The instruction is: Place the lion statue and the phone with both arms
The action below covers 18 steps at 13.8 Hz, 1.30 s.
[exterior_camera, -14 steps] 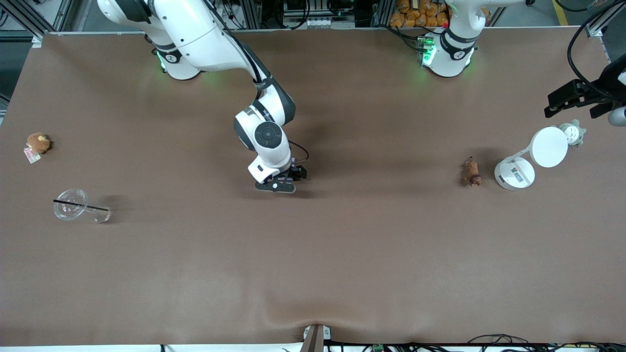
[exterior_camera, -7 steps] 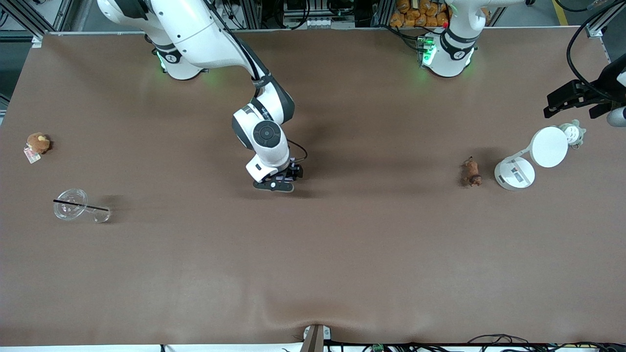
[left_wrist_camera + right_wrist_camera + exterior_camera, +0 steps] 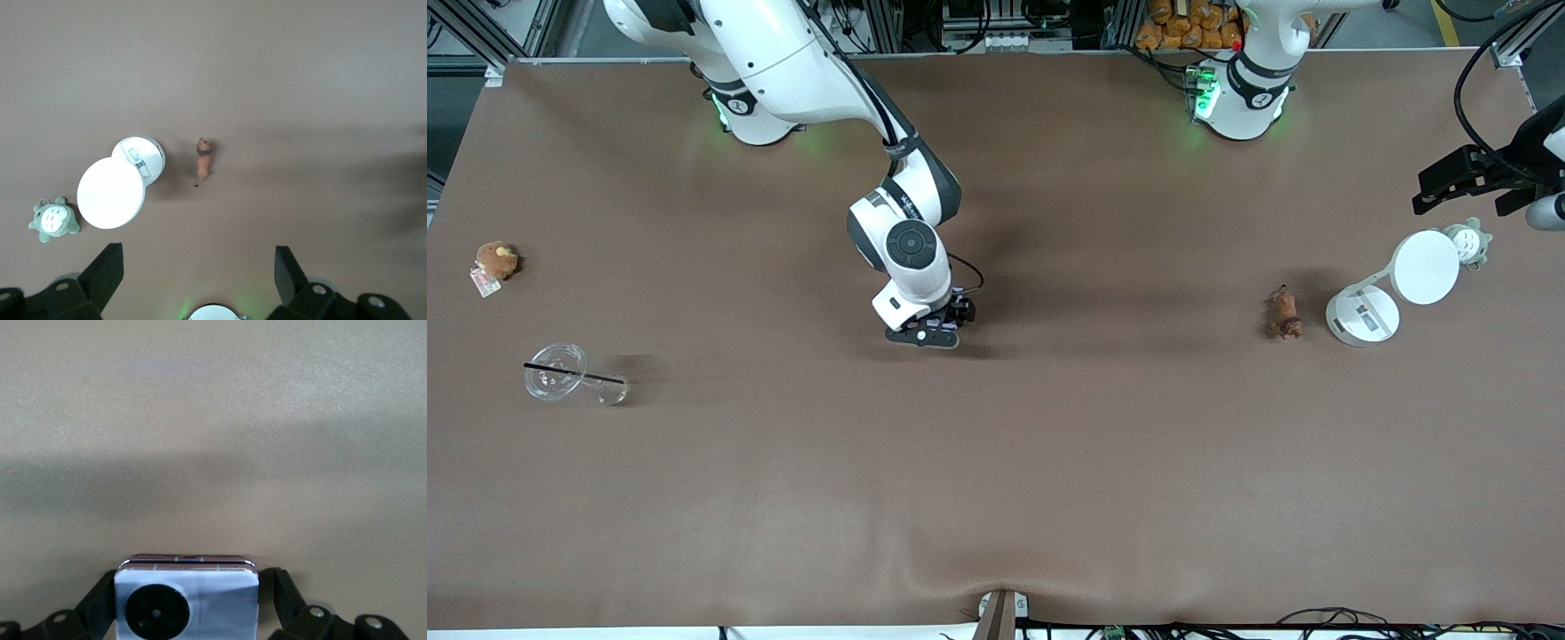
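My right gripper [image 3: 935, 331] is open around the phone [image 3: 187, 600], a pale-lavender folded flip phone with a round black lens showing between the fingers. The phone lies on the middle of the table. In the front view the hand hides most of the phone. The lion statue [image 3: 1286, 314] is a tiny brown figurine lying on the table toward the left arm's end; it also shows in the left wrist view [image 3: 202, 159]. My left gripper [image 3: 1476, 188] is open and empty, high over the table's edge at that end, above a small grey-green toy [image 3: 1467, 242].
A white lamp-like disc on a round base [image 3: 1392, 289] stands beside the lion statue, with the grey-green toy [image 3: 55, 220] next to it. A tan plush toy with a tag [image 3: 496, 260] and a tipped clear cup with a black straw [image 3: 569, 373] lie toward the right arm's end.
My right gripper has shifted slightly toward the right arm's end of the table. The left gripper has barely moved. The lion statue has not moved.
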Motion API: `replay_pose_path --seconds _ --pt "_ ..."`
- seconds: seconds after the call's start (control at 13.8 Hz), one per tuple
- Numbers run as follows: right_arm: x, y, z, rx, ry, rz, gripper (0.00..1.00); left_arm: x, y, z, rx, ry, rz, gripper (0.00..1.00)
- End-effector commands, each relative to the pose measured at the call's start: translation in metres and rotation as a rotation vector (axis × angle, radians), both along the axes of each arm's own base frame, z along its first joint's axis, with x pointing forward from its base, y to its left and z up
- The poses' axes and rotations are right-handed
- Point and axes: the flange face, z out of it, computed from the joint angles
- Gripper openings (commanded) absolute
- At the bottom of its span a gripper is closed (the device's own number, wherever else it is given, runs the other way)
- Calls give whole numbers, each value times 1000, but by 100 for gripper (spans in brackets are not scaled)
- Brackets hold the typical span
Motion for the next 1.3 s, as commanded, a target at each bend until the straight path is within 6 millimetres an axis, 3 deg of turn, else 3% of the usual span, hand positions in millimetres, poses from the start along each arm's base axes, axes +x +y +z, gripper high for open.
replay_pose_path --seconds 0.0,0.07,0.14,0.29,0.43,0.58,0.8,1.01,1.23 --pt "-6 -2 2 -5 0 12 100 1 0 4 -7 -10 4 100" --pt "-6 -2 2 -4 -2 14 95 1 0 4 -7 -10 4 100" --pt "-8 0 2 -3 -3 17 78 1 -1 3 -7 -8 2 100" --pt "-7 0 3 -1 -5 15 33 1 0 4 -7 -10 4 100" --pt "-5 0 7 3 -12 5 5 1 -1 3 -7 -8 2 100" --pt "1 -3 24 14 -28 -10 0 1 0 4 -7 -10 4 100" --pt "36 -35 82 32 -106 -68 0 1 -1 4 -7 -11 1 100" --pt "69 -81 122 18 -143 -74 0 2 -3 6 -6 -16 -1 100" --pt "124 -141 156 25 -215 -3 0 4 -1 6 -6 -16 1 100"
